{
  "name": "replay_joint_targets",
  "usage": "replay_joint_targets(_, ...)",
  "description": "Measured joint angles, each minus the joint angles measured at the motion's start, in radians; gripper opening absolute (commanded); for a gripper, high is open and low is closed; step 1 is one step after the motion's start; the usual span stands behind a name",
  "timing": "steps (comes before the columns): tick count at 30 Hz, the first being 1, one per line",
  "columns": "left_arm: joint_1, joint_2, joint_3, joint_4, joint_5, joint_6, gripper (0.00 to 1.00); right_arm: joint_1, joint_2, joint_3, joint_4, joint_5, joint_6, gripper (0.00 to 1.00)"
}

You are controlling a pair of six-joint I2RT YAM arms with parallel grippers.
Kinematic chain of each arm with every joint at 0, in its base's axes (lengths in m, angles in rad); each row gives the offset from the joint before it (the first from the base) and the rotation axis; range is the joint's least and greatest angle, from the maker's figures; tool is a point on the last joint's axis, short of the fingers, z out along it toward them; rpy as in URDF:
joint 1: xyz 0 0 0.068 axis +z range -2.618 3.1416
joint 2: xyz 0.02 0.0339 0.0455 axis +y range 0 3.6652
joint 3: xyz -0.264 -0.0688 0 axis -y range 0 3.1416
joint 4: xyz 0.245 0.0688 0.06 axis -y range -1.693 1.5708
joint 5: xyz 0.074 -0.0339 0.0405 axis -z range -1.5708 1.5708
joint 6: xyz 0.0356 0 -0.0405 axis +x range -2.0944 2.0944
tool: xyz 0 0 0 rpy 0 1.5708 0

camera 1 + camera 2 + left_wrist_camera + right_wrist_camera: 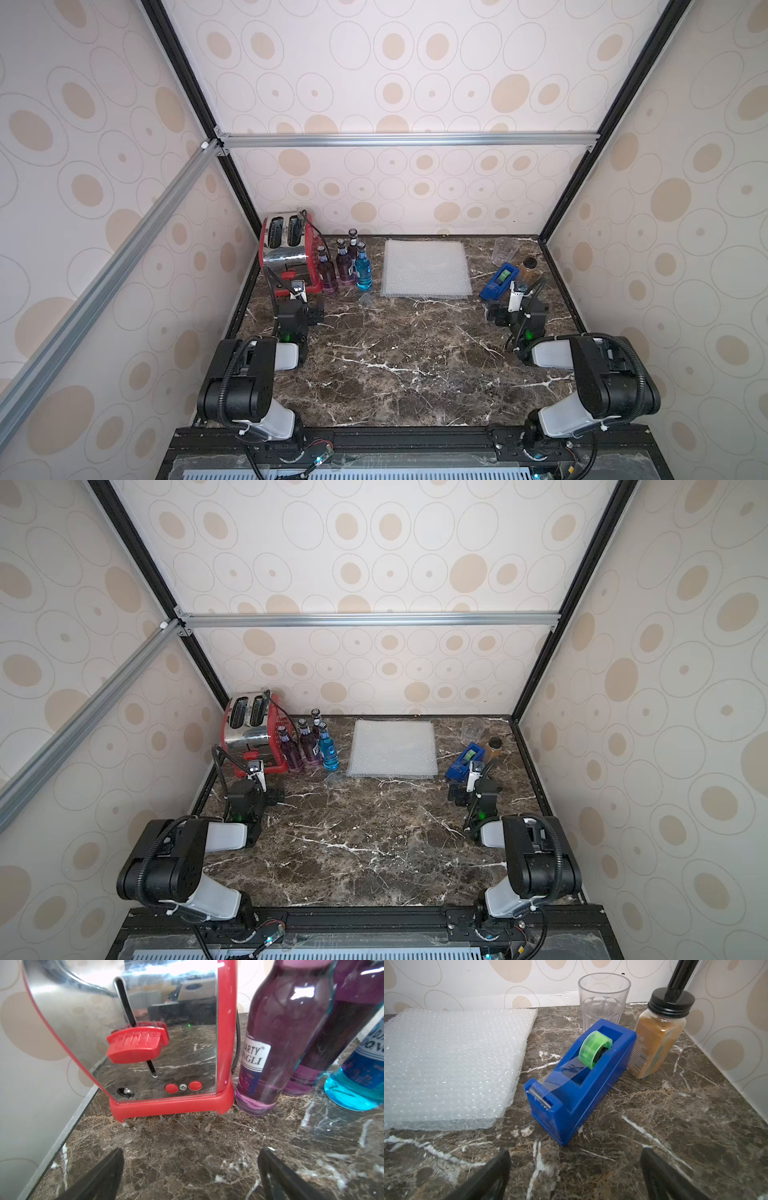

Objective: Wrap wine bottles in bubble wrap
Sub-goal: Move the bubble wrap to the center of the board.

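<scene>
The big brown table (395, 353) has nothing wrapped on it yet. The red toaster (286, 253) stands at the back, on the left. The flat pile of bubble wrap (426, 268) lies in the middle at the back. Its sheets are thin and lie tight together, so two may come up at once. The left gripper (191, 1150) is wide open and holds nothing, low in front of the toaster. The right gripper (575, 1151) is wide open and empty too, facing the blue tape holder (579, 1082). The four wine bottles (344, 266) stand packed close between the toaster and the wrap. They are thin glass. A bump on one can knock the others down, and they can roll or break. The small jar (656, 1043) and the cup (603, 1001) can tip if the right arm swings wide.
</scene>
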Motion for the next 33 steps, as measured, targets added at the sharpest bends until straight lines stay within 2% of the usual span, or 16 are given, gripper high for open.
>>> replay_joint_targets(26,0.0,-0.005,0.0,-0.008,-0.002,0.0,1.0,0.001,-0.006,-0.008,0.008,0.011,0.0,0.99)
replay_joint_targets(30,0.0,-0.118,0.059,-0.232,0.016,0.008,0.99,0.004,-0.134,-0.043,-0.061,0.042,0.01,0.99)
replay_joint_targets(33,0.0,-0.24,0.188,-0.438,0.042,0.025,0.99,0.006,-0.305,-0.012,-0.211,0.048,0.031,0.98)
